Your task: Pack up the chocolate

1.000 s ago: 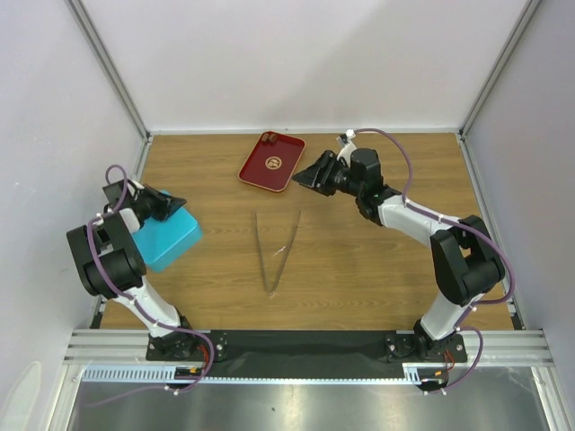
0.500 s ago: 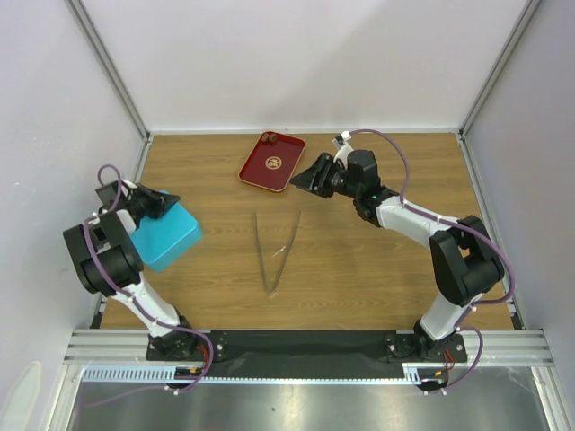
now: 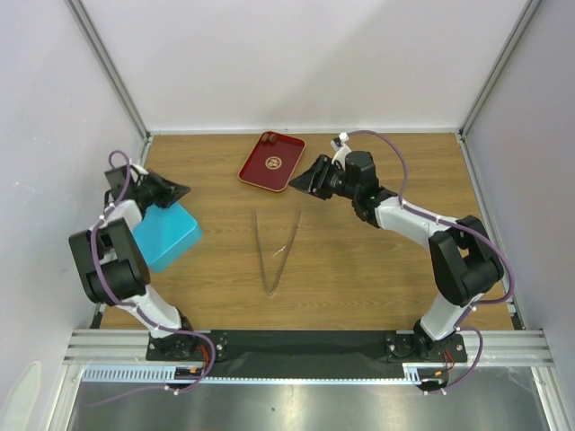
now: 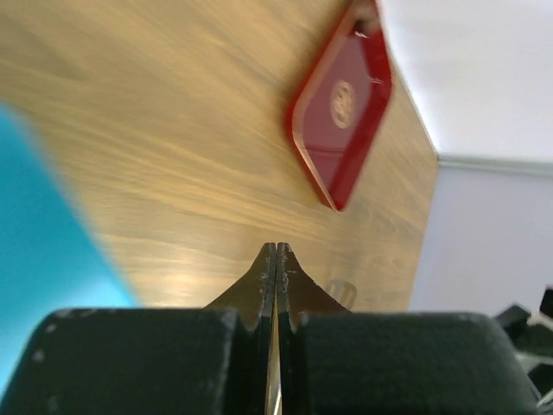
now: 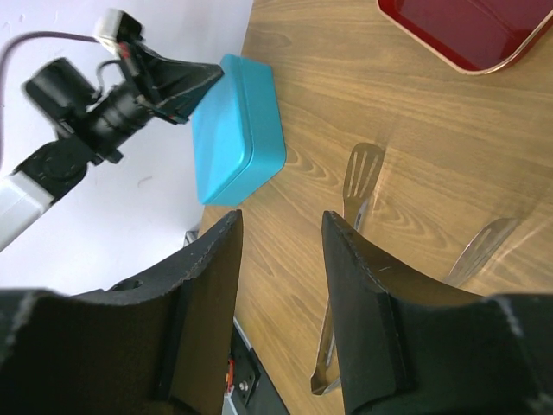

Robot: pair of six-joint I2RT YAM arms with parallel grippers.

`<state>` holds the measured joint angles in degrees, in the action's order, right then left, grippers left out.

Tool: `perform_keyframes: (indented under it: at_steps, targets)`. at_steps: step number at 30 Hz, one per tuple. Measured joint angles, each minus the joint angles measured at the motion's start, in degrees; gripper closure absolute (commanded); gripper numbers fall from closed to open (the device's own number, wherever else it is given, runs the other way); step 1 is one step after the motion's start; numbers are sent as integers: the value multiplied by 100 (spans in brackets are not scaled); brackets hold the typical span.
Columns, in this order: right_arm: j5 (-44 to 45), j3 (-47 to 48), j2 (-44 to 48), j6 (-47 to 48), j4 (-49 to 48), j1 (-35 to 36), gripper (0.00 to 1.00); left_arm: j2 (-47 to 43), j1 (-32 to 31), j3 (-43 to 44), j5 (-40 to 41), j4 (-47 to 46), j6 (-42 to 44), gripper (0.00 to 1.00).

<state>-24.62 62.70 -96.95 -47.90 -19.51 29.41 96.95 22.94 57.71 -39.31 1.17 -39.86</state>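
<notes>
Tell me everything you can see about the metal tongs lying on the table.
The tongs look like thin, shiny metal: two slim arms joined at one end and spread into a narrow V. They lie flat near the middle of the wooden table, with the joined end toward the arm bases and the open ends toward the far wall. In the right wrist view, each arm widens into a flattened paddle tip. Only the table touches them.

Tongs (image 3: 275, 251) lie at the middle of the counter (image 3: 359, 269); we find the red tray (image 3: 271, 162) at 12 o'clock, the right hand (image 3: 298, 180) just beside it, the teal box (image 3: 166, 238) at 9; 5 and 7 o'clock are open.
</notes>
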Motion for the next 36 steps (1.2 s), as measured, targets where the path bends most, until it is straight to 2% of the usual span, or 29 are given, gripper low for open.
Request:
perform_keyframes:
  at_steps: [4,9,10,15,20,24,26,28,29,31,32,33,36]
  targets:
    - [22,0,0,22,72,44,53,-396,-238,-284,66,-79,68,100]
    - [15,0,0,48,103,13,53,144,-179,-798,210,-389,44,100]
    - [17,0,0,61,116,-7,53,229,-166,-866,-50,-518,-85,100]
    - [22,-2,46,144,199,-81,53,199,-212,-837,28,-584,-46,100]
    - [22,-2,114,146,203,-92,53,-33,-192,-385,92,83,55,100]
    - [24,-2,164,170,330,-26,52,-638,-236,330,308,789,273,100]
    - [48,-2,278,238,546,-2,50,-966,-367,802,623,1268,483,95]
    - [118,0,479,352,813,15,44,-1353,-651,1187,931,1574,702,85]
    - [162,2,614,428,992,17,40,-1567,-774,1294,1121,1681,800,83]
    - [284,7,935,614,1410,9,26,-1971,-1410,1405,1392,1888,955,82]
    - [363,15,1086,708,1593,9,17,-2175,-1773,1436,1545,1993,1040,81]
    - [525,26,1309,817,1875,11,1,-2352,-2159,1460,1703,2083,1130,80]
    - [1180,31,2085,1196,2649,52,0,-2754,-3346,1491,2155,2284,1414,69]
